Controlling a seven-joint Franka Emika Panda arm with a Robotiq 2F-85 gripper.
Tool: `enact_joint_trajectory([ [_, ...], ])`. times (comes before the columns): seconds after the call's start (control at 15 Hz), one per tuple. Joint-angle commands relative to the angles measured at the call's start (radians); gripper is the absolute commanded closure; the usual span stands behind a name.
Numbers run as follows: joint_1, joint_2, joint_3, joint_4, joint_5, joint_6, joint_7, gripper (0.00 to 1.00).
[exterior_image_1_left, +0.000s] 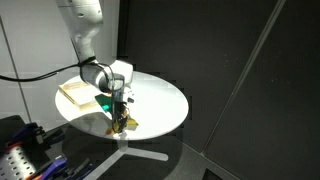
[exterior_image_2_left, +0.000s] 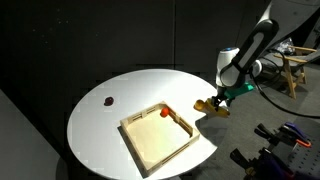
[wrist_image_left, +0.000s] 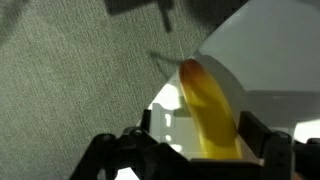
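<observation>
Gripper (exterior_image_1_left: 120, 112) low over the near rim of the round white table (exterior_image_1_left: 160, 100). Yellow banana-shaped piece (wrist_image_left: 210, 105) lies lengthwise between my jaws, its reddish tip right at the table's edge. The jaws straddle it, with a gap showing on one side. The pads do not press it yet.

Risk: the piece sits at the rim with carpet (wrist_image_left: 70, 70) directly beyond. A loose or off-centre hold could let it tilt, slide out and drop to the floor. A low sideways sweep could also clip the tray wall.

Wooden tray (exterior_image_2_left: 158, 142) stands on the table near me, apart from the gripper. One small orange-red piece (exterior_image_2_left: 166, 112) sits in a corner of it. Dark red spot (exterior_image_2_left: 108, 100) lies on the table, well apart.
</observation>
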Motion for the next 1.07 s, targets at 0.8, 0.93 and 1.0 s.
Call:
enact_joint_trajectory([
  [0.8,0.080,-0.020,-0.084,0.027,-0.022,-0.019,0.018,0.87],
  [0.93,0.084,-0.035,-0.086,0.028,-0.020,-0.039,0.015,0.87],
  [1.0,0.085,-0.045,-0.085,0.028,-0.019,-0.053,0.013,0.87],
])
